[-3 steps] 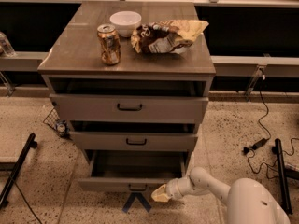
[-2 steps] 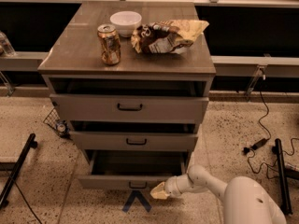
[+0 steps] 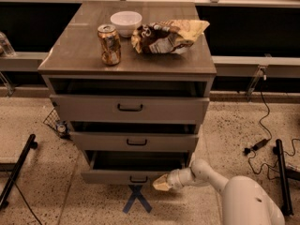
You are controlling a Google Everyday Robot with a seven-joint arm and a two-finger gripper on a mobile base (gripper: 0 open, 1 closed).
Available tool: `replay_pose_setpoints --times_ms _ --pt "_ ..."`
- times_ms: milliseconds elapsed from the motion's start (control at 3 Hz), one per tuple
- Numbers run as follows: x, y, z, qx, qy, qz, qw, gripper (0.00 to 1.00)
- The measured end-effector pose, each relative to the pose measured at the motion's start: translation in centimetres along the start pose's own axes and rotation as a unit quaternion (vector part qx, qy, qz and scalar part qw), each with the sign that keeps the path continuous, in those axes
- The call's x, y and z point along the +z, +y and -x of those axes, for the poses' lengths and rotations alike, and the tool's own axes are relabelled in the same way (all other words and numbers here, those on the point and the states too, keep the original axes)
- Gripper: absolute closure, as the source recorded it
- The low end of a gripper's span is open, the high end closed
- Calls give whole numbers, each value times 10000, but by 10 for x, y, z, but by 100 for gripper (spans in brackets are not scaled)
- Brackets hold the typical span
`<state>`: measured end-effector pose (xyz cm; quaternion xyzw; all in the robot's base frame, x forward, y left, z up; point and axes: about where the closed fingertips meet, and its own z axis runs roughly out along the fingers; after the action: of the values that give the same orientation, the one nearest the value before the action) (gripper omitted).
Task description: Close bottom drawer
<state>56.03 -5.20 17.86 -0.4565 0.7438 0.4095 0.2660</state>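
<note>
The bottom drawer [image 3: 112,176] is the lowest of three grey drawers in the cabinet. It stands partly pulled out, with its dark interior showing above the front panel. Its small dark handle [image 3: 139,179] sits at the middle of the front. My gripper [image 3: 161,184] is at the end of the white arm [image 3: 206,175], which reaches in from the lower right. The gripper rests against the right part of the drawer front, just right of the handle.
The middle drawer [image 3: 136,142] and top drawer [image 3: 130,108] also stand slightly out. A can [image 3: 109,43], a white bowl [image 3: 125,22] and a snack bag [image 3: 168,35] sit on the cabinet top. A blue tape X [image 3: 137,198] marks the floor. Cables [image 3: 255,146] and black stand legs [image 3: 16,170] flank the cabinet.
The bottom drawer front has slid back toward the cabinet, so less of the interior shows. My gripper has moved in with it, staying against the front.
</note>
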Motion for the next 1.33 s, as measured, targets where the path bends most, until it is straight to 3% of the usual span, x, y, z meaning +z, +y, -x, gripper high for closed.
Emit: replay_pose_setpoints --times_ms 333,1000,1333 --pt "-9 -11 8 36 -92 -91 9999 100" --pt "-31 36 -39 292 129 129 9994 100" --pt "-36 68 -55 690 -1 412 9968 100"
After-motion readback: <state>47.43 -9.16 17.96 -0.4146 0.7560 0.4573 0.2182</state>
